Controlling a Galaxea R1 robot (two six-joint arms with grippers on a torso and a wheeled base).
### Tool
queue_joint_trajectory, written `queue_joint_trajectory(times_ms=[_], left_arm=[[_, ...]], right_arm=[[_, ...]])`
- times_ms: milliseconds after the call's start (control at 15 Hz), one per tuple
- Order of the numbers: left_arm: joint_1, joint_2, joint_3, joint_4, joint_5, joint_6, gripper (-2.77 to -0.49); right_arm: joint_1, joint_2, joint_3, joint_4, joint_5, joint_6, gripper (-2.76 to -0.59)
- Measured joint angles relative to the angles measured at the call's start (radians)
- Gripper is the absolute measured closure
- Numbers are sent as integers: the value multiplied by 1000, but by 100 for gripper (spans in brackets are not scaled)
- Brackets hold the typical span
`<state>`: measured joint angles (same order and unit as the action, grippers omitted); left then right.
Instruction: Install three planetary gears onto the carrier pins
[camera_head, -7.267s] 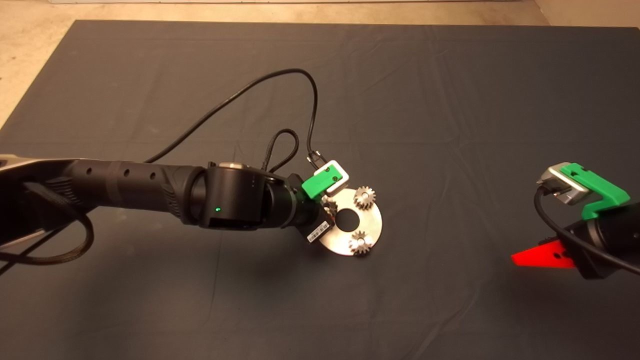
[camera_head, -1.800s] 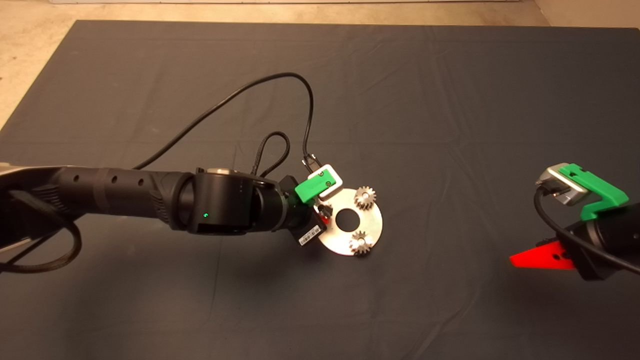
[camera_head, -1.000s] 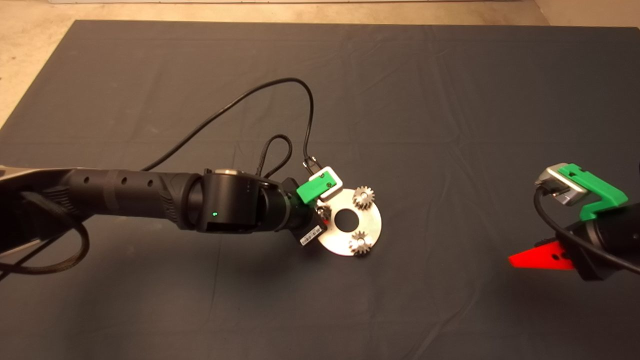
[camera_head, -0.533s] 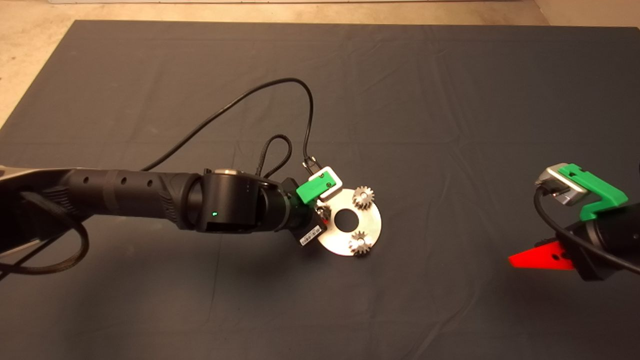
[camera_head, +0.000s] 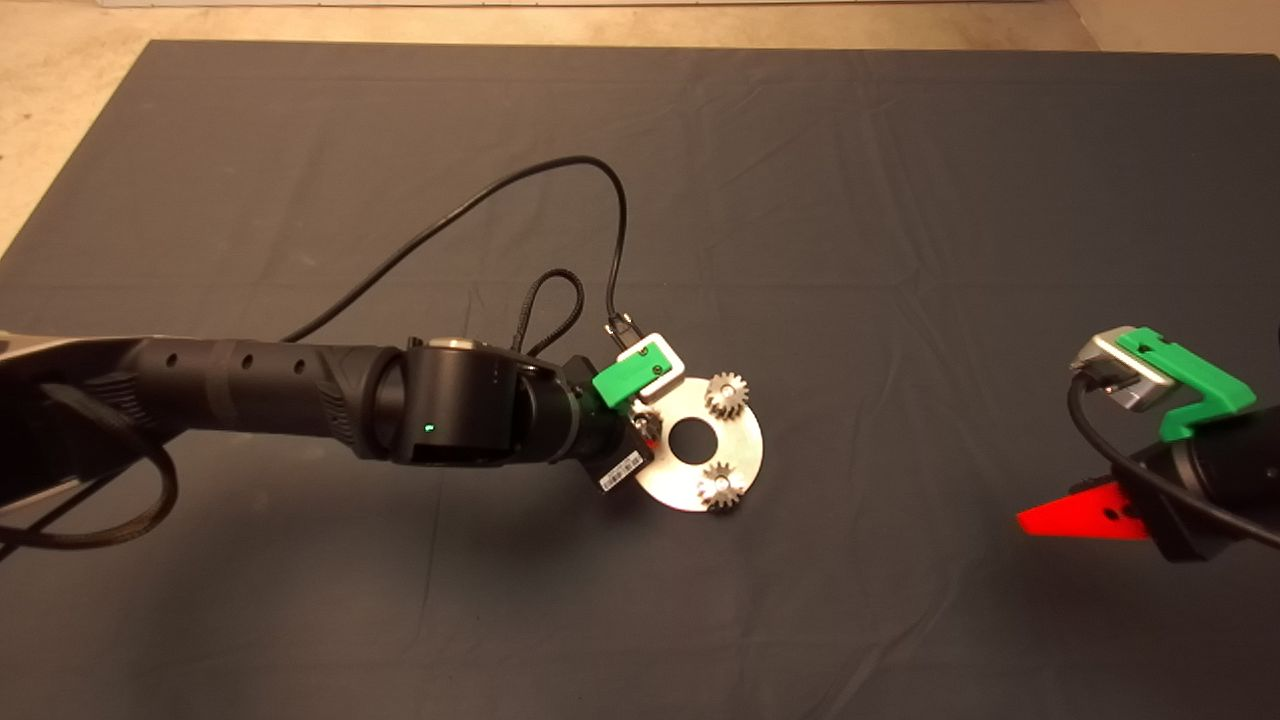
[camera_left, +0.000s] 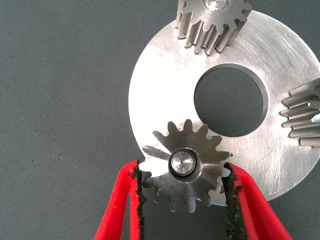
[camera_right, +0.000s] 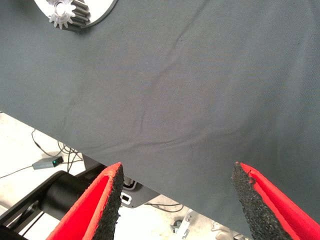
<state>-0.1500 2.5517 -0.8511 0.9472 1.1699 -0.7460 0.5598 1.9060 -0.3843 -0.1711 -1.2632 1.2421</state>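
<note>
The shiny round disc (camera_head: 748, 440) lies mid-mat with its carrier pins upright. Two planetary gears (camera_head: 727, 395) (camera_head: 720, 487) sit on pins at its far and near right. In the left wrist view the third planetary gear (camera_left: 200, 186) sits on a pin (camera_left: 181, 162) whose tip shows in its hole. My left gripper (camera_left: 182, 169) straddles it, both pads against its teeth. In the head view that gripper (camera_head: 645, 428) hangs over the disc's left edge and partly hides this gear. My right gripper (camera_right: 175, 172) waits open at the mat's right edge, holding nothing.
A black cable (camera_head: 500, 195) loops from the left wrist over the mat behind the disc. The right wrist view shows the mat's edge (camera_right: 150, 145), floor and cables beyond, plus one gear (camera_right: 67, 12) on the disc rim.
Over the last seconds my left arm drew back a little to the left, then edged right again. Nothing has moved in the last second. The right arm stayed still.
</note>
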Motion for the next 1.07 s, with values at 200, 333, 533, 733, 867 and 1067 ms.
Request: queue_joint_trajectory(times_ms=[200, 333, 533, 733, 867, 1067], left_arm=[[0, 0, 0, 0, 0, 0, -82], [0, 0, 0, 0, 0, 0, -90], [0, 0, 2, -1, 1, 0, -95], [0, 0, 14, -1, 1, -1, -118], [0, -6, 31, -1, 13, -13, -118], [-13, -31, 108, -41, 46, -95, -118]], right_arm=[[0, 0, 0, 0, 0, 0, -160], [0, 0, 0, 0, 0, 0, -160], [0, 0, 0, 0, 0, 0, -160], [0, 0, 0, 0, 0, -3, -160], [0, 0, 0, 0, 0, -4, -160], [0, 1, 0, 0, 0, -24, -160]])
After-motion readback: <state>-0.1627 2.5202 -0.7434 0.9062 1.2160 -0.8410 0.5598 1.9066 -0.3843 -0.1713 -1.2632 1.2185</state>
